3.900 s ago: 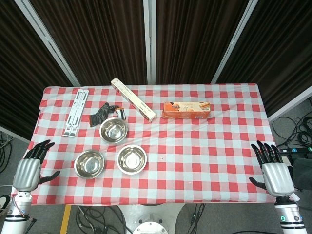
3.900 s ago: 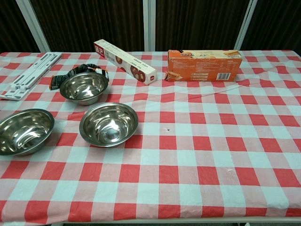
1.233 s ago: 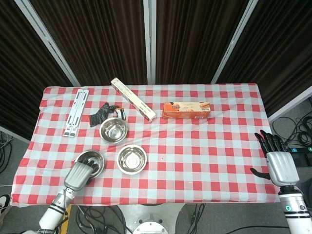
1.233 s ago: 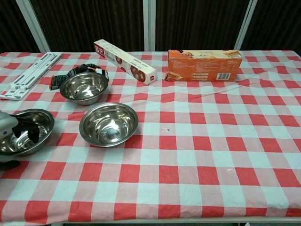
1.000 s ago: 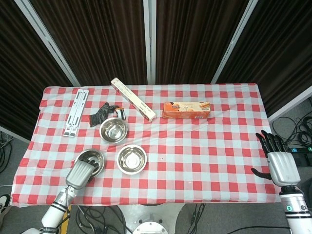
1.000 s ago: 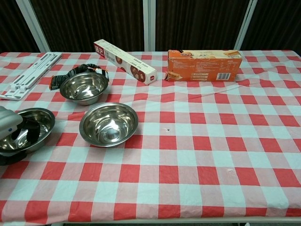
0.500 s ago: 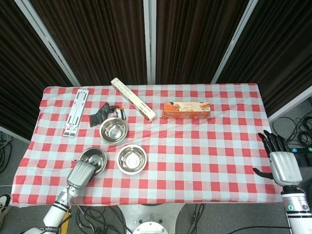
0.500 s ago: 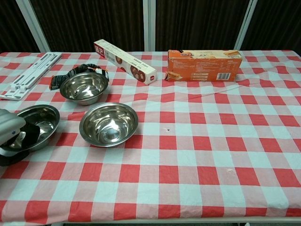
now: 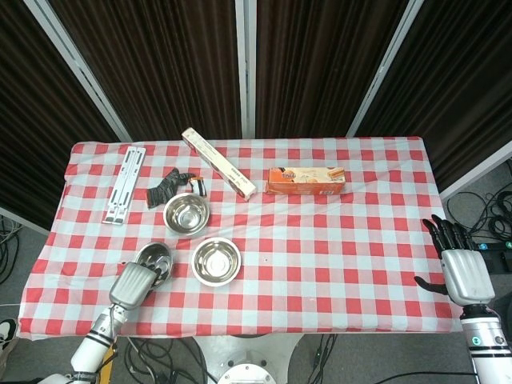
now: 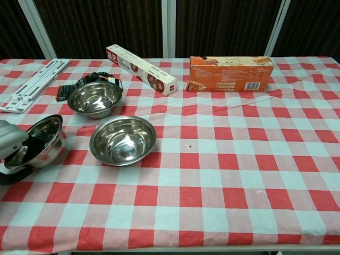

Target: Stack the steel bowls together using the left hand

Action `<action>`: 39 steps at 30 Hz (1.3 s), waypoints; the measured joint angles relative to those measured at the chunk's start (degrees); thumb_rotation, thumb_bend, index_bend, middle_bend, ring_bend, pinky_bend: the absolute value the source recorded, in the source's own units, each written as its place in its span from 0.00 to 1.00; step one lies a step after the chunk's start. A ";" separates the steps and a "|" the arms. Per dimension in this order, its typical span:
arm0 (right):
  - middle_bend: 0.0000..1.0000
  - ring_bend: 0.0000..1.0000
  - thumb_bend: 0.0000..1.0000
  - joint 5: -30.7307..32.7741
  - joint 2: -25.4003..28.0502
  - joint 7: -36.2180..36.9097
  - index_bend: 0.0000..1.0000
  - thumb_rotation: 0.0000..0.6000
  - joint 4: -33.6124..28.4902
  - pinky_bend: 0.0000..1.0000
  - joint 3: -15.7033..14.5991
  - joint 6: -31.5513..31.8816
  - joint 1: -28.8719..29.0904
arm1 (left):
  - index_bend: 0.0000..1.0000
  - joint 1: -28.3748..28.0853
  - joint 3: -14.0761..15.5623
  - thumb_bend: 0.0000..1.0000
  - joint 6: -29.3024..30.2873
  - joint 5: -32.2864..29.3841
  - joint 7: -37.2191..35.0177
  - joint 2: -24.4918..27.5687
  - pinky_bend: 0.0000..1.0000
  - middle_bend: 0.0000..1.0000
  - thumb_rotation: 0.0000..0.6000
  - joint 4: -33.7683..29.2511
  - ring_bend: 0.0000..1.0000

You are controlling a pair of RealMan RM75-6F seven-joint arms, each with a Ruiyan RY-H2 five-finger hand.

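Steel bowls, three: one (image 10: 45, 139) tilted in left hand (image 10: 11, 149).

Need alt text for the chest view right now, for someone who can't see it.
The left hand grips a steel bowl, tilted up at the table's left edge. Two more steel bowls sit upright nearby on the red-checked cloth; boxes lie behind.
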 measured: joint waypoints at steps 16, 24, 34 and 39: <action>0.00 0.00 0.03 -0.26 0.39 0.62 0.00 1.00 -1.11 0.00 0.97 0.88 0.30 | 0.68 -2.54 -0.67 0.40 3.21 6.22 5.10 3.51 0.79 0.70 1.00 -10.46 0.69; 0.00 0.00 0.03 -0.88 1.24 1.71 0.00 1.00 -1.82 0.00 1.35 2.03 0.00 | 0.68 -7.27 -3.29 0.40 -2.66 5.63 8.68 0.08 0.79 0.70 1.00 -12.57 0.69; 0.00 0.00 0.03 -0.18 1.31 3.14 0.00 1.00 -0.92 0.00 1.70 2.11 -0.11 | 0.64 -10.49 -4.55 0.37 -6.43 3.18 11.83 -6.54 0.76 0.66 1.00 -8.74 0.66; 0.00 0.00 0.03 0.15 1.31 4.01 0.00 1.00 -0.07 0.00 1.71 2.06 -0.28 | 0.35 -11.50 -3.84 0.23 -5.89 5.35 9.82 -6.32 0.60 0.50 1.00 -6.58 0.48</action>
